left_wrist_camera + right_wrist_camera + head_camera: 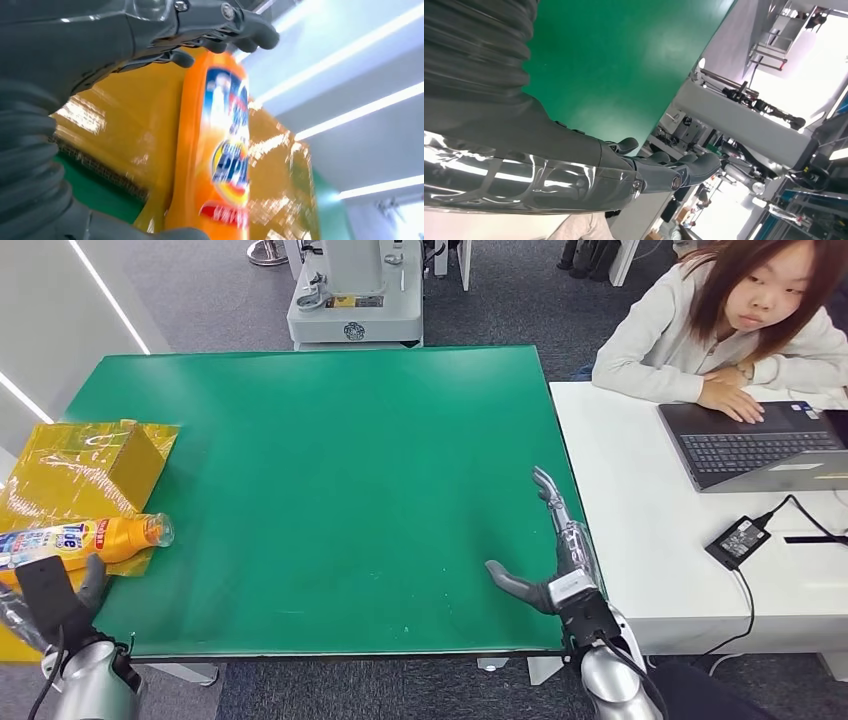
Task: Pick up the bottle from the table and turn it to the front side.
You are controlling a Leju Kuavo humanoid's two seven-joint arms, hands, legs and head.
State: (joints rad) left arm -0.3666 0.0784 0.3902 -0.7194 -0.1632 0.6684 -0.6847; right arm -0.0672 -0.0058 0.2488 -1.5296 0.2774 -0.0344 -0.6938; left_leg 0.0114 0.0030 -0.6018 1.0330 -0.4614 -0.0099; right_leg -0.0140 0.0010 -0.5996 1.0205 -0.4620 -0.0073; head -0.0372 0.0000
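An orange bottle (85, 539) with a blue and red label lies on its side on crinkled yellow wrapping (60, 465) at the table's left edge, its clear cap end pointing right. My left hand (55, 602) sits just in front of it, at the near left corner. In the left wrist view the bottle (220, 150) looks blurred between the dark fingers (235, 30) on one side and the thumb (172, 233) on the other, which stand apart and do not clamp it. My right hand (555, 560) is held well above the green table (340, 460) near its right edge, fingers spread, holding nothing.
A yellow wrapped box (125, 462) stands behind the bottle. A white desk (640, 530) adjoins the table's right side, with a laptop (760, 445), a power brick (738, 541) and a seated person (730, 330). A grey machine base (355, 300) stands beyond the far edge.
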